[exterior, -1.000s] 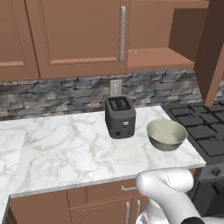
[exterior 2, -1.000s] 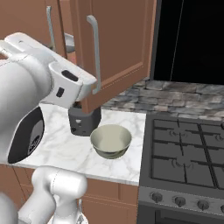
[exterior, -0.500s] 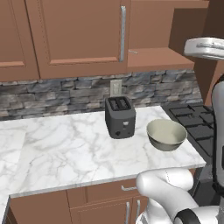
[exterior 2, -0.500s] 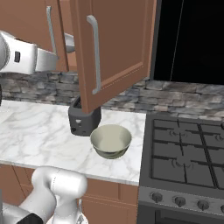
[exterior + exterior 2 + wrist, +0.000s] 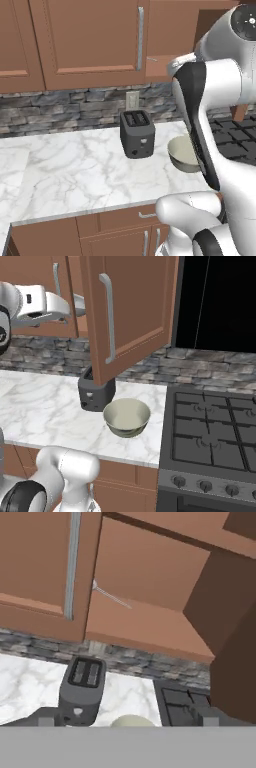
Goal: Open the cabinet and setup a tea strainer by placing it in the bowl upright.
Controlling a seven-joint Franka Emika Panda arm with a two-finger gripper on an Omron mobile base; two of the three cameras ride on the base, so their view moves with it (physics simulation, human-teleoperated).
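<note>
The cabinet (image 5: 90,45) keeps its left door shut, while its right door (image 5: 135,311) stands swung wide open toward me. On the bare shelf (image 5: 145,624) inside lies a thin silver stem (image 5: 112,597), the handle of the tea strainer; its silver cone shows in the gap between the doors. The beige bowl (image 5: 126,417) sits on the counter right of the toaster, below the open door. My gripper (image 5: 127,722) is open and holds nothing. It hangs in the air before the cabinet and looks forward and slightly down into it.
A dark toaster (image 5: 136,132) stands on the marble counter (image 5: 65,170) against the stone backsplash. A black gas stove (image 5: 215,436) lies to the right of the bowl. My raised arm (image 5: 210,110) covers part of the bowl in the left base view.
My arm has left the door's handle and risen in front of the open cabinet. The right door stays open; bowl and toaster have not moved.
</note>
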